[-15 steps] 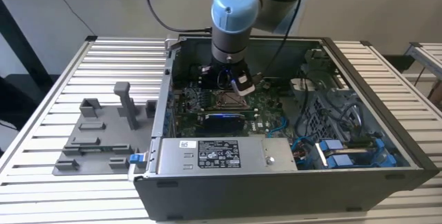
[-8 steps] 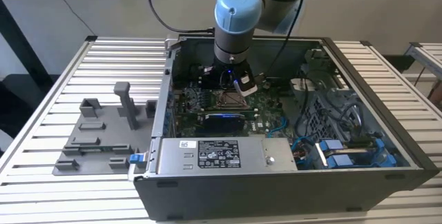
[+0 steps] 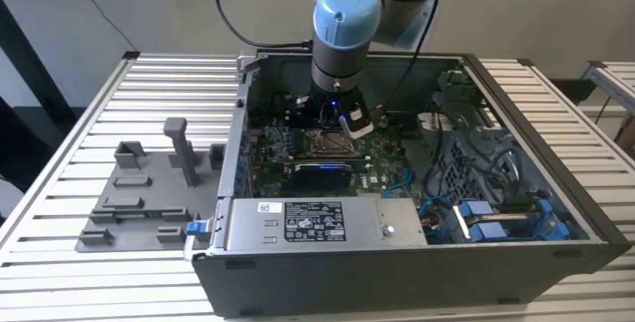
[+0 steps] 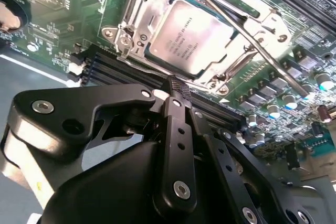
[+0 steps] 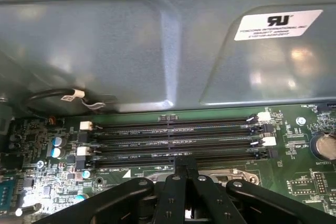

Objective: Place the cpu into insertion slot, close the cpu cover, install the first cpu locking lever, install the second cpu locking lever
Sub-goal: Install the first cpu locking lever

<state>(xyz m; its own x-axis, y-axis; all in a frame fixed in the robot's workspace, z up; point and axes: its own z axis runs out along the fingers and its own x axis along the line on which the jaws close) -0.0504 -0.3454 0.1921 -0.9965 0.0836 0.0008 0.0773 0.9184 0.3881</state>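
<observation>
We see the cpu (image 4: 186,38) seated in the slot (image 3: 331,142), the cover (image 4: 157,3) lying down around it and a lever (image 4: 262,51) slanting across one corner. The gripper (image 4: 178,85) is clenched, tips together just beside the slot's edge, grasping nothing we can make out.

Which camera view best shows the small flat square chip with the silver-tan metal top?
The second wrist view: the silver-tan square cpu sits close up, framed by the silver metal cover. The exterior view reduces it to a small square socket under the arm; in the first wrist view the black gripper blocks it.
</observation>
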